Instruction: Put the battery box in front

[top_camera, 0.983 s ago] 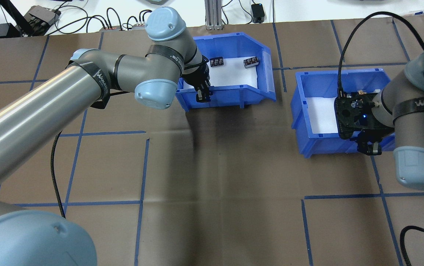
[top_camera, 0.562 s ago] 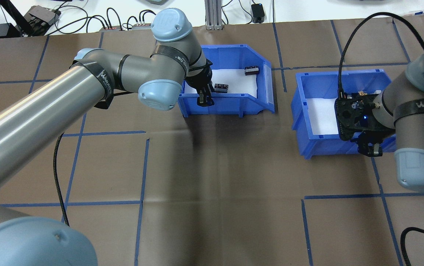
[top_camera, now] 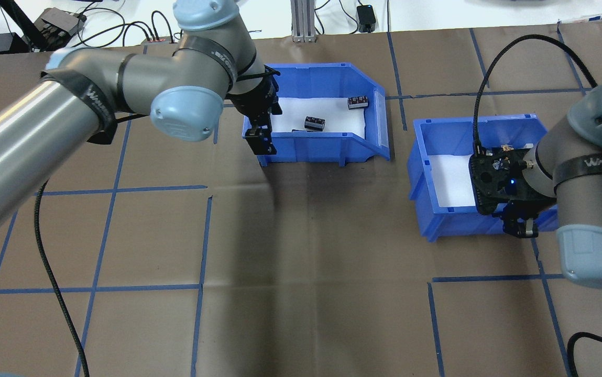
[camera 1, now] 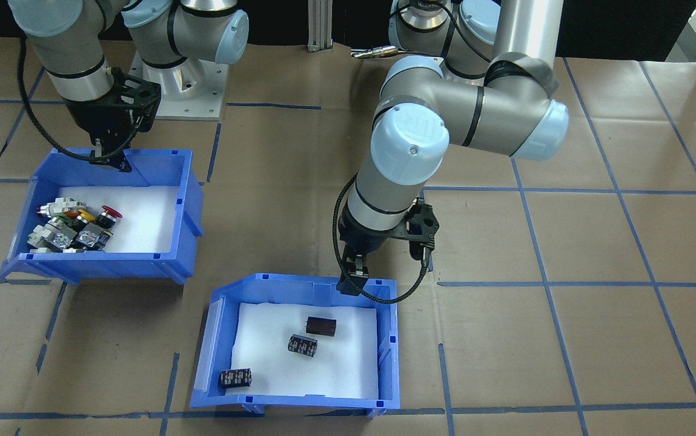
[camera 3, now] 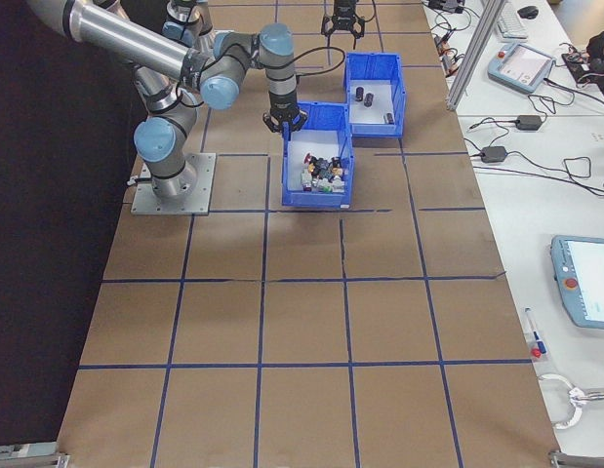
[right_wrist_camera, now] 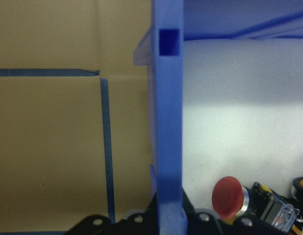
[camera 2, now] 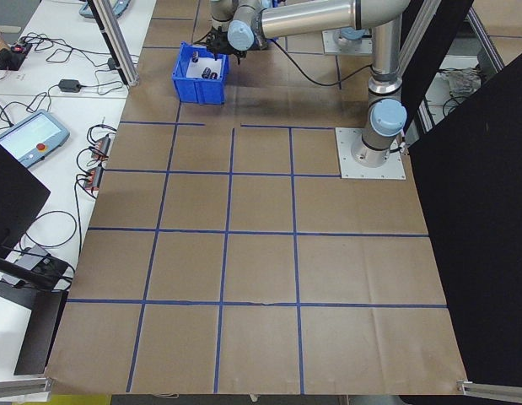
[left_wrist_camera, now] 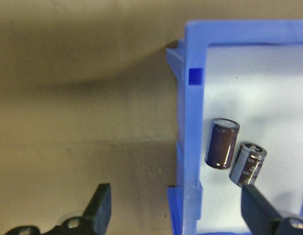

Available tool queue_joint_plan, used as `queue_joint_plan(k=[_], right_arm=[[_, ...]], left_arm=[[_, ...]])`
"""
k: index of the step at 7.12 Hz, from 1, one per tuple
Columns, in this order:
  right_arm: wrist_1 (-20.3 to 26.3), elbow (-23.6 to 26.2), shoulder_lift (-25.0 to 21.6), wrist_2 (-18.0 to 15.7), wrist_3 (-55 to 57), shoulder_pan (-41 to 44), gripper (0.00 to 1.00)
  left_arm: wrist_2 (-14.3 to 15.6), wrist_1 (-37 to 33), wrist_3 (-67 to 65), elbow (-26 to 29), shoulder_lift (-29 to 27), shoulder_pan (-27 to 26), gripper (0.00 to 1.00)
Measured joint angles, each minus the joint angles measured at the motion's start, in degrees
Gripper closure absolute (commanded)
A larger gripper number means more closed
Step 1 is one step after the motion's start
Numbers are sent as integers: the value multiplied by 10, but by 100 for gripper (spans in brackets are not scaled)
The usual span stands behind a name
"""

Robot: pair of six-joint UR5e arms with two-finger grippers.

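Note:
The battery box (top_camera: 332, 149) is a blue bin with a white foam liner, standing at the table's far middle. Three dark cells (camera 1: 321, 326) lie loose on its foam (left_wrist_camera: 222, 143). My left gripper (top_camera: 259, 140) is open at the bin's robot-side wall near its left corner. Its fingers (left_wrist_camera: 100, 205) are raised clear above that wall (left_wrist_camera: 190, 147). My right gripper (top_camera: 522, 229) is shut on the robot-side wall (right_wrist_camera: 168, 122) of the second blue bin (camera 1: 193, 200). That bin holds colourful push-button switches (camera 1: 72, 227).
The two bins stand a short gap apart, the switch bin nearer the robot. Blue tape lines grid the brown table cover. An aluminium post (top_camera: 301, 21) and cables lie beyond the far edge. The arm bases (camera 1: 178, 91) stand at the robot's side.
The battery box has settled flat. My left gripper has risen and moved left toward the corner. My right gripper has drawn the switch bin toward the robot.

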Motion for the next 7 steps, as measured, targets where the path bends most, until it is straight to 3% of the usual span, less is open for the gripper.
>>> queue_joint_plan(k=[3, 6, 7], right_arm=[[24, 27, -38, 25, 52, 46, 100], [22, 32, -38, 22, 169, 156, 100], [18, 32, -35, 21, 205, 192, 100]], left_arm=[[8, -141, 368, 27, 70, 74, 0], [16, -160, 788, 55, 93, 118, 0], [33, -150, 877, 56, 94, 123, 0]])
